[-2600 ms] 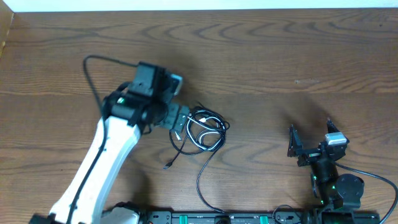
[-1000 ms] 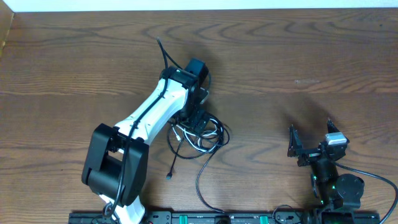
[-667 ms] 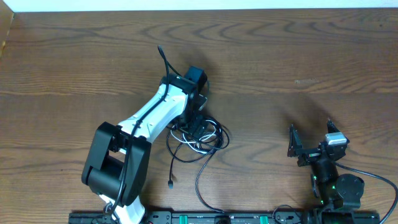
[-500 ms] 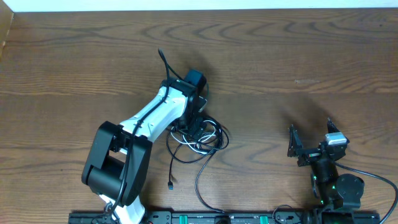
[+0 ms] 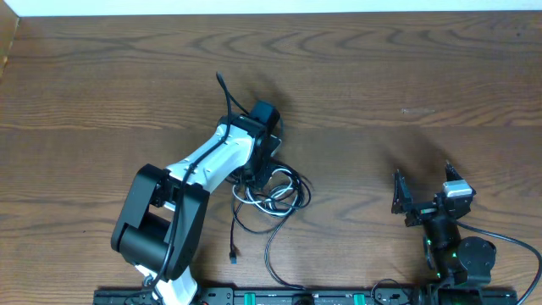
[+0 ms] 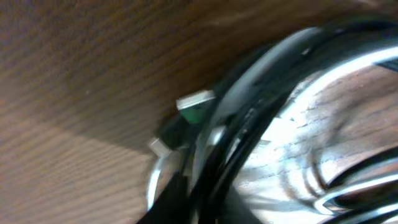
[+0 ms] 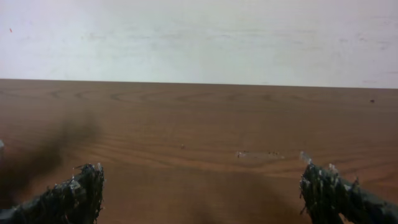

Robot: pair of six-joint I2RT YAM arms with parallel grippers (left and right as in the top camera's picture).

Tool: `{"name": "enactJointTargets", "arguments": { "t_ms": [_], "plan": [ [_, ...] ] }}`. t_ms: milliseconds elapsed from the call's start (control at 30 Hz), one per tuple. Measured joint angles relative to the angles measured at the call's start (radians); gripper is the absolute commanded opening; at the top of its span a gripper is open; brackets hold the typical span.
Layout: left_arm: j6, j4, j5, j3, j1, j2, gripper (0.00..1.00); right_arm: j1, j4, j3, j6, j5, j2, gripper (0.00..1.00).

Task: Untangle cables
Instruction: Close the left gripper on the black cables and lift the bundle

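The brown wood-grain table (image 5: 423, 76) fills the overhead view. The white-and-black left arm (image 5: 203, 161) reaches from the near edge out over its middle, the wrist bent down. The black right arm (image 5: 449, 237) sits folded at the near right corner, well apart from the work.

The cables (image 5: 279, 193), a few thin black cords looped up with one white cord, lie in a loose knot just right of centre, directly under the left wrist. One black strand trails down-left to a small plug (image 5: 232, 252) lying free on the wood. Another curves down toward the near edge.

The left gripper (image 5: 257, 175) sits at the upper-left rim of the knot with its fingers drawn together. The left wrist view is blurred but crowded with black and white cords (image 6: 249, 118) right against the lens, beside a small silver-and-green connector (image 6: 196, 106), so the fingers are most likely pinched on a strand. Which strand I cannot tell.

The right gripper (image 5: 422, 182) hovers over bare wood with its fingers (image 7: 78, 190) spread wide and nothing between them.

The step in hand looks like taking the first grip, and the knot is not yet loosened. The next move calls for a slow lift or pull away from the heap. The right gripper would need to come across and pin the rest, or the whole knot will likely drag along.
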Motion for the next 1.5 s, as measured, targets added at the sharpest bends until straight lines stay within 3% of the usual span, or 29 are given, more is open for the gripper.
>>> {"name": "enactJointTargets", "arguments": {
  "t_ms": [400, 967, 1500],
  "plan": [
    [-0.002, 0.024, 0.003, 0.019, -0.001, -0.052, 0.07, 0.000, 0.000, 0.000, 0.000, 0.000, 0.000, 0.99],
    [0.066, 0.150, 0.004, 0.039, -0.001, -0.541, 0.07, 0.000, 0.000, 0.000, 0.000, 0.000, 0.000, 0.99],
    [0.121, 0.164, 0.049, 0.039, -0.001, -0.587, 0.07, 0.000, 0.000, 0.000, 0.000, 0.000, 0.000, 0.99]
  ]
}}
